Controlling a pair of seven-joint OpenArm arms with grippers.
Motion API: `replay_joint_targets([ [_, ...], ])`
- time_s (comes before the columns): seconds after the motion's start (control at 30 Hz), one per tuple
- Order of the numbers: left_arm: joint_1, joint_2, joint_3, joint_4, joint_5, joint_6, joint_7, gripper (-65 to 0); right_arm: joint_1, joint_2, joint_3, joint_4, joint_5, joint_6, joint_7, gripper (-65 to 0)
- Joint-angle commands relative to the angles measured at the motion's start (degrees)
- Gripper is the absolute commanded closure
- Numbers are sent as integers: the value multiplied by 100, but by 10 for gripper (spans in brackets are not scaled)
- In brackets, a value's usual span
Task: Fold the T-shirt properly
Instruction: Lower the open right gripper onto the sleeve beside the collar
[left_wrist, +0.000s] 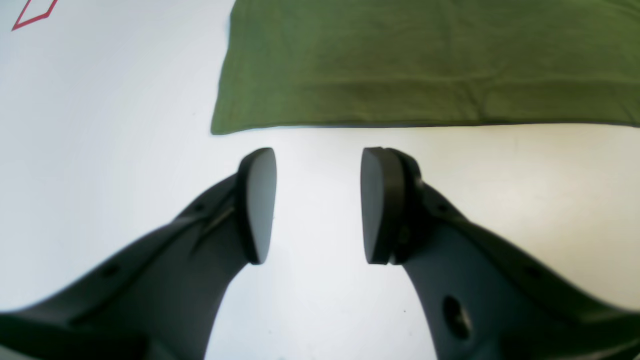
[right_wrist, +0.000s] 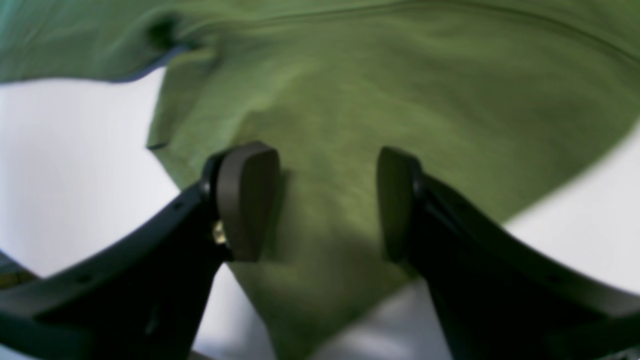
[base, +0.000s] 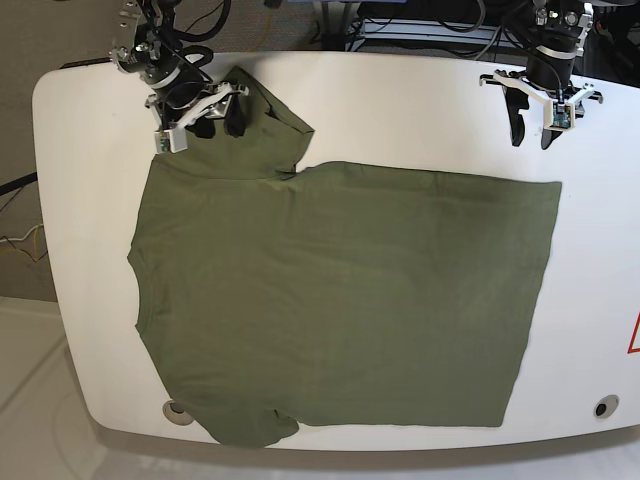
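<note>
The olive-green T-shirt (base: 340, 300) lies spread flat on the white table (base: 400, 100), neck to the left, hem to the right. My right gripper (base: 213, 125) hovers over the far sleeve; in the right wrist view its fingers stand apart above the sleeve cloth (right_wrist: 400, 90), holding nothing, so the right gripper (right_wrist: 322, 155) is open. My left gripper (base: 532, 135) hangs over bare table just beyond the far hem corner. In the left wrist view the left gripper (left_wrist: 318, 160) is open and empty, a short gap from the shirt's edge (left_wrist: 425, 60).
A red outlined mark (base: 634, 335) sits at the table's right edge and also shows in the left wrist view as a red mark (left_wrist: 32, 15). Small round holes (base: 600, 407) are near the front corners. Cables (base: 420, 25) run behind the table.
</note>
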Motion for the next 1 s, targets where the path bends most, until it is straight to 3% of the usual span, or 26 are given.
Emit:
replay_joint_targets([
  [0.0,31,-55,-32,93,-5,15,-130,-249,30,35,3,57,86,208,147,-339],
  [0.13,27,-57,-50,76,37,23,-169,-250,-18,30,-106,75,68,276,159,-295],
  [0.47,-20,-64,-49,97,75,41,-147,-244,-18,28,-149,-10,-33,162,167,-40],
  [0.53,3,-75,-61,111,66,42,-165,-245,7,40,-178,-44,-112,106,153,-21],
  [0.8,-15,-77,-121,91,76,43,-153,-245,16,51,-213,-88,-323,30,210,-45],
  [0.87,-60,-74,-101,64,37,20,-169,-247,22,37,-345,-60,-470,31,204,-4],
  [0.97,-91,-75,-106,59,25,23,-163,-246,37,40,-371,-40,-528,-2,192,0],
])
